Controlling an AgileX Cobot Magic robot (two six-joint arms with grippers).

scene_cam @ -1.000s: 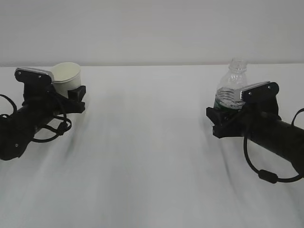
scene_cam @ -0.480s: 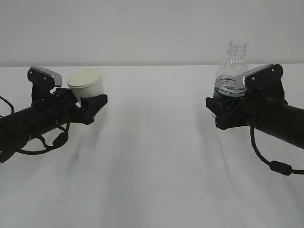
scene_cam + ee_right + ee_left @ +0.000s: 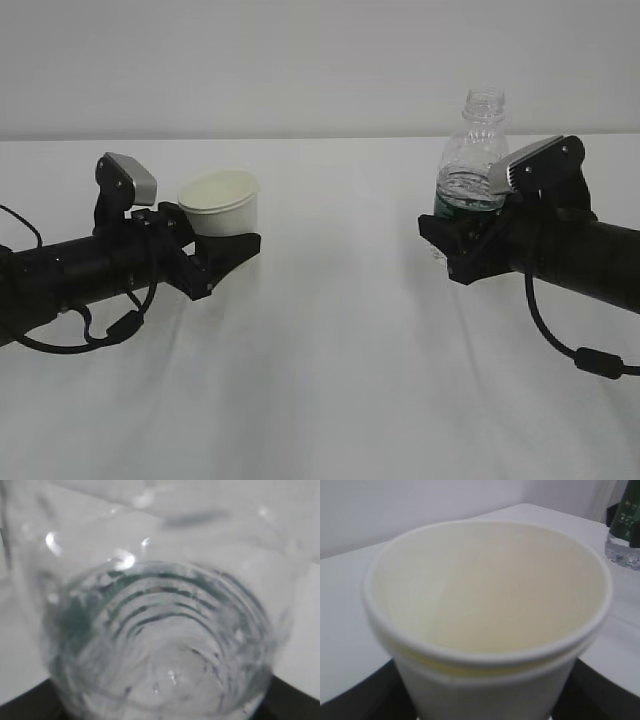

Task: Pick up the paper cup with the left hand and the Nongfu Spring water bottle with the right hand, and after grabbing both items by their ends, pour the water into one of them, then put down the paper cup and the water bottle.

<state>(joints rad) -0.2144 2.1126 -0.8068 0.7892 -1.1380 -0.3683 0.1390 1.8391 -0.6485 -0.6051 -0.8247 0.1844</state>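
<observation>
1. The left hand (image 3: 222, 262), a black robot arm with cables and a grey-topped wrist block, reaches in from the 9 o'clock edge of the exterior view, lying nearly level above the white tabletop (image 3: 330, 380) with its two-finger gripper pointing toward 3 o'clock.
2. Its jaws stand fairly wide and are closed around the lower part of the small off-white tapered paper cup (image 3: 222, 205), which sits upright with its rolled rim on top and its open mouth tipped slightly toward the camera.
3. In the left wrist view the cup (image 3: 485, 615) fills the frame; its pale yellowish inside looks dry, and black gripper parts flank its base at 7 and 5 o'clock.
4. The right hand (image 3: 462, 250), a matching black arm with a grey-topped wrist block, comes in from the 3 o'clock edge, sloping slightly upward toward its gripper, which points toward 9 o'clock.
5. Its jaws, also fairly wide, clasp the lower part of the small clear ribbed plastic bottle (image 3: 470, 160) with a dark green label; the bottle stands almost upright, capless neck at 12 o'clock.
6. The right wrist view looks through the bottle (image 3: 160, 630) at close range; clear water (image 3: 165, 680) shows low inside, blurred.
7. Cup and bottle are well apart, cup left of centre, bottle right.
</observation>
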